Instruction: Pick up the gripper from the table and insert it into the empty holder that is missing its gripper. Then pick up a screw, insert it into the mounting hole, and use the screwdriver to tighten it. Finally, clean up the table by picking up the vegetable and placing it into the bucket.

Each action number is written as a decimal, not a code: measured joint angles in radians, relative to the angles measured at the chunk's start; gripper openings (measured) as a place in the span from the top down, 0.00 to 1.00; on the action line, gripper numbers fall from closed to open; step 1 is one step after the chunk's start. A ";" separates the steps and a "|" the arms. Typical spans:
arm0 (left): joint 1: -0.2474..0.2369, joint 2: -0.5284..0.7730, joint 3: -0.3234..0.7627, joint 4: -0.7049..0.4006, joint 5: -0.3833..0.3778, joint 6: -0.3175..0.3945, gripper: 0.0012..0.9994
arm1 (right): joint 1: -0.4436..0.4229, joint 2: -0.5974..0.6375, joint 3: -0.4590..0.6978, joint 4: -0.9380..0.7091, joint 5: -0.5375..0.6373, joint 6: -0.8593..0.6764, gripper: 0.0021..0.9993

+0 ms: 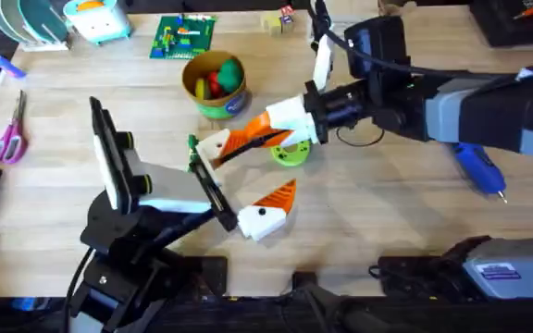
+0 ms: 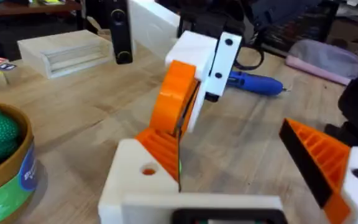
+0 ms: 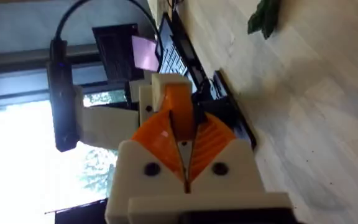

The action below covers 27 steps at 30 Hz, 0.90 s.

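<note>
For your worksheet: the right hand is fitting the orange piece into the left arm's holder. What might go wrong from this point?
1. The right hand, shut on the orange gripper piece, meets the white holder at an angle. The piece may jam or slip out.
2. The green disc lies right beside that hand and could be knocked when it pulls back.

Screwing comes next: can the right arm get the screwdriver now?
Probably not yet: the right gripper is shut on the orange gripper at the holder. The screwdriver itself lies unobstructed on the table.
</note>
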 joint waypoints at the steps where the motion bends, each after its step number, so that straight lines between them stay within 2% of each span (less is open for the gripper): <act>1: 0.002 0.000 0.000 0.000 -0.006 0.000 0.01 | 0.005 0.000 0.000 0.010 0.015 0.008 0.99; 8: 0.007 0.001 0.000 -0.001 -0.040 -0.020 0.01 | 0.034 -0.002 0.001 0.032 0.090 0.040 0.99; 17: 0.007 0.001 0.000 -0.001 -0.049 -0.027 0.01 | 0.037 -0.003 0.002 0.033 0.103 0.047 0.99; 27: 0.007 0.001 0.000 0.000 -0.048 -0.026 0.01 | 0.040 -0.003 0.002 0.031 0.095 0.057 0.78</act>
